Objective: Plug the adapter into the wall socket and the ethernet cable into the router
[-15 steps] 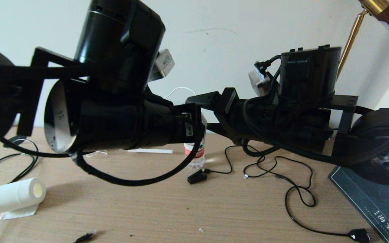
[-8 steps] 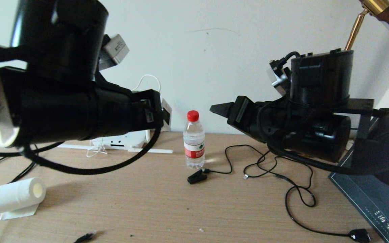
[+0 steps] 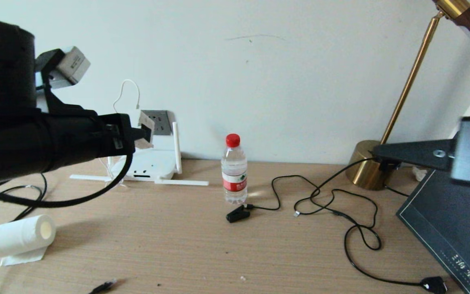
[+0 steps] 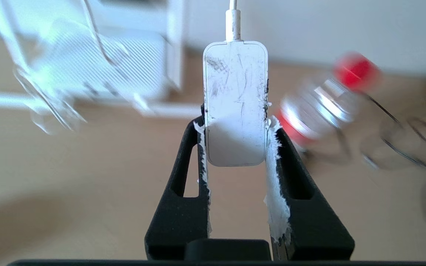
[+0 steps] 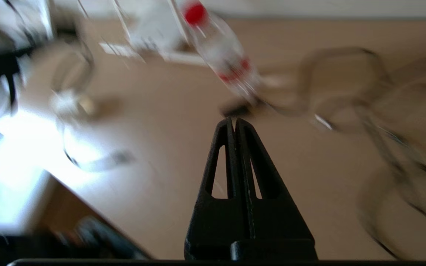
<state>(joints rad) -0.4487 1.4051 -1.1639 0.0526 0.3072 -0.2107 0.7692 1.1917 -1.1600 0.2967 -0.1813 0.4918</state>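
Partly hidden: my left arm blocks the near-left part of the router (image 3: 149, 163) and one edge of the wall socket (image 3: 158, 122) in the head view. Both wrist views are motion-blurred behind the fingers, so the cables on the table (image 3: 202, 245) are hard to trace there. My left gripper (image 3: 143, 132) pinches the adapter (image 4: 235, 107) by its two narrow sides, raised just in front of the socket, above the router. Adapter's long axis runs in line with my fingers, cord (image 4: 232, 14) exiting the far end and looping up toward the wall. My right gripper (image 5: 234, 123) is pressed together on nothing, over bare table short of the bottle (image 3: 234, 169); in the head view its closed fingers show in front of the lamp base, its arm mostly cut off at the right edge.
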